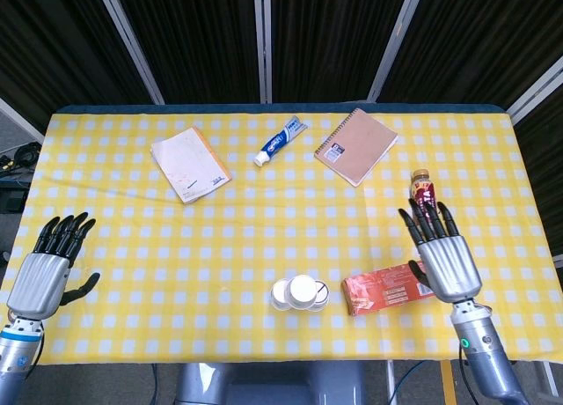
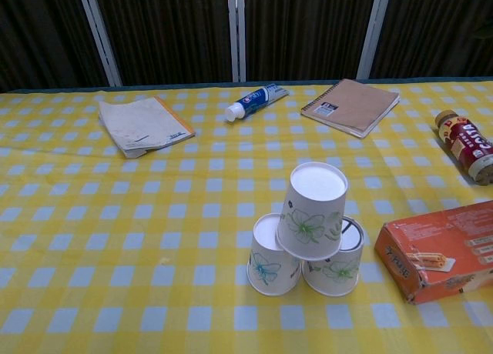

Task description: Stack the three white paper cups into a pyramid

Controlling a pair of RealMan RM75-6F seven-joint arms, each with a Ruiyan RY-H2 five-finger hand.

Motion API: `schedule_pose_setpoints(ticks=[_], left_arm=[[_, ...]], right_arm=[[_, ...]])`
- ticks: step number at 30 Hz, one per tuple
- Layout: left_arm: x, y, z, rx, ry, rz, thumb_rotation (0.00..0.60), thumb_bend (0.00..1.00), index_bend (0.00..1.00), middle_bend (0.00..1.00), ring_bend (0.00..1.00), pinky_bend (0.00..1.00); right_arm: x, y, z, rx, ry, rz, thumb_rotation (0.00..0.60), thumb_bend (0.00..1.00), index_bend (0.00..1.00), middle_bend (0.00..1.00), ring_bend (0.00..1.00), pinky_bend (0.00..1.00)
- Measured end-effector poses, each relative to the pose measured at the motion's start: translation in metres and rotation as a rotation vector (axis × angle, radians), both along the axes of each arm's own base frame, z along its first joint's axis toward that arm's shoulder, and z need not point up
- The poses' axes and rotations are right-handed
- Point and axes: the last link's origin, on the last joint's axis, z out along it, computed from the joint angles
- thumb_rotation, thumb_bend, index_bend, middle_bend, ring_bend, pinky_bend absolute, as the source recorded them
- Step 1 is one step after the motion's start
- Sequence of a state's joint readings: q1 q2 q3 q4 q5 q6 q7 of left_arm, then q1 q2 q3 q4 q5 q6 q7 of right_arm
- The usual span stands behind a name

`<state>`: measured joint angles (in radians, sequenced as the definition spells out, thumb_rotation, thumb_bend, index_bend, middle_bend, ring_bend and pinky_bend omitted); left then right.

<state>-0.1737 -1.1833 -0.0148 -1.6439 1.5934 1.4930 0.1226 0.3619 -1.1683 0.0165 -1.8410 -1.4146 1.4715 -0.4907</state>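
Three white paper cups with green flower prints stand upside down as a small pyramid near the table's front edge. The left base cup (image 2: pixel 267 258) and right base cup (image 2: pixel 337 265) carry the top cup (image 2: pixel 311 211), which leans a little to the right. From above the stack (image 1: pixel 299 292) shows as three white discs. My right hand (image 1: pixel 442 254) hovers open, fingers spread, far right of the cups over the box's end. My left hand (image 1: pixel 46 270) is open at the table's left front corner. Neither hand appears in the chest view.
An orange box (image 2: pixel 439 248) lies just right of the cups. A brown drink bottle (image 2: pixel 467 146) lies at the right, a spiral notebook (image 2: pixel 350 106), a toothpaste tube (image 2: pixel 256 101) and a worn booklet (image 2: pixel 142 124) along the back.
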Motion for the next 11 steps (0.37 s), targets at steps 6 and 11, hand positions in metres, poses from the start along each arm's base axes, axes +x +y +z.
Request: schedule_pose_setpoints(ticks=[6, 11], left_arm=[[-0.006, -0.006, -0.001, 0.010, 0.005, 0.005, 0.600, 0.26, 0.00, 0.00, 0.00, 0.00], [-0.010, -0.014, -0.002, 0.026, 0.007, 0.003, 0.600, 0.25, 0.00, 0.00, 0.00, 0.00]], right_arm=[[-0.056, 0.028, 0.016, -0.069, -0.046, -0.090, 0.600, 0.17, 0.01, 0.00, 0.00, 0.00], [-0.078, 0.046, 0.018, -0.078, -0.068, -0.119, 0.600, 0.17, 0.00, 0.00, 0.00, 0.00]])
